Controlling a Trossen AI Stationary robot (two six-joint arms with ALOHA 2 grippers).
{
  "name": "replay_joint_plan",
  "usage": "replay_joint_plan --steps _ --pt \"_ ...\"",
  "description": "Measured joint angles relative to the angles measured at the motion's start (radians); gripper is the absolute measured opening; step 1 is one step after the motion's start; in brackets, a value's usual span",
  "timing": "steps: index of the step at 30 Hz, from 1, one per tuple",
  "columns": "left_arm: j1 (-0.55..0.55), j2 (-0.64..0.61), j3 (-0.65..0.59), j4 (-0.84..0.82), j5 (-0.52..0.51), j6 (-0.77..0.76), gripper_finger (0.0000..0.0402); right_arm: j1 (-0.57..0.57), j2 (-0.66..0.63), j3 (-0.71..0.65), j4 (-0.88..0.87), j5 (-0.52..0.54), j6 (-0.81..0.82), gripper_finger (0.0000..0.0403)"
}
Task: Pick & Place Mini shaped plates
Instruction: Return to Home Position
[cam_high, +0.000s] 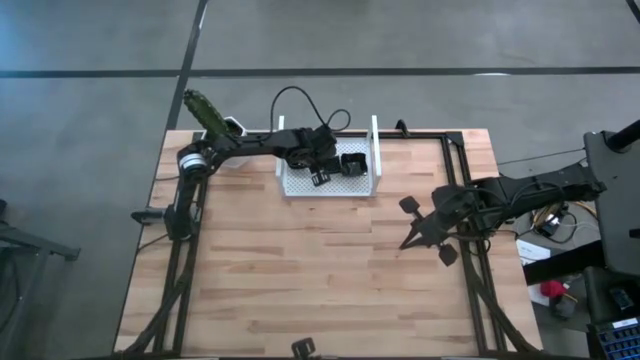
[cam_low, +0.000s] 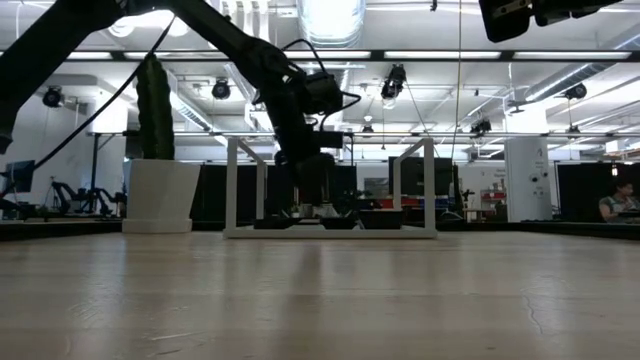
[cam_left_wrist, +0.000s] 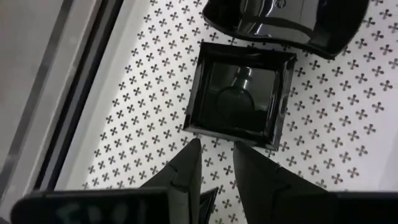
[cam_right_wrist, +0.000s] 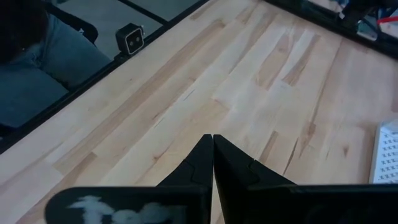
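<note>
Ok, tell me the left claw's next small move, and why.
Probably lift the left claw straight up out of the white perforated tray, then draw it back. Its fingers are apart and hold nothing, the black square plate rests in the tray just past them beside a drop-shaped plate, and no plates lie on the bare table. The right claw waits shut over its right side.

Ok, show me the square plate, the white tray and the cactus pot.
square plate (cam_left_wrist: 239, 93), left wrist view, on its glossy inner floor.
white tray (cam_left_wrist: 143, 118), left wrist view, on a bare stretch of its perforated floor.
cactus pot (cam_low: 160, 195), low view, on the white pot's front face.
</note>
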Motion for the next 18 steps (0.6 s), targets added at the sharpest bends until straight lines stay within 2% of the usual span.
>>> replay_joint_plan --steps 5,9,13,18 --pt "-0.015 -0.046 0.025 -0.059 -0.008 -0.02 0.0084 0.0 -0.048 0.0 0.002 0.0 -0.001 0.0008" --pt "-0.051 -0.13 0.03 -0.067 -0.01 -0.032 0.0059 0.0 -0.112 0.0 0.01 0.002 0.006 0.0008" --pt "-0.115 -0.228 0.03 -0.064 -0.011 -0.027 0.0011 0.0 -0.177 0.0 0.012 0.006 0.03 0.0008" --pt "-0.229 -0.355 -0.006 -0.027 -0.044 -0.007 0.0002 0.0 -0.242 0.0 0.011 0.03 0.029 0.0008"
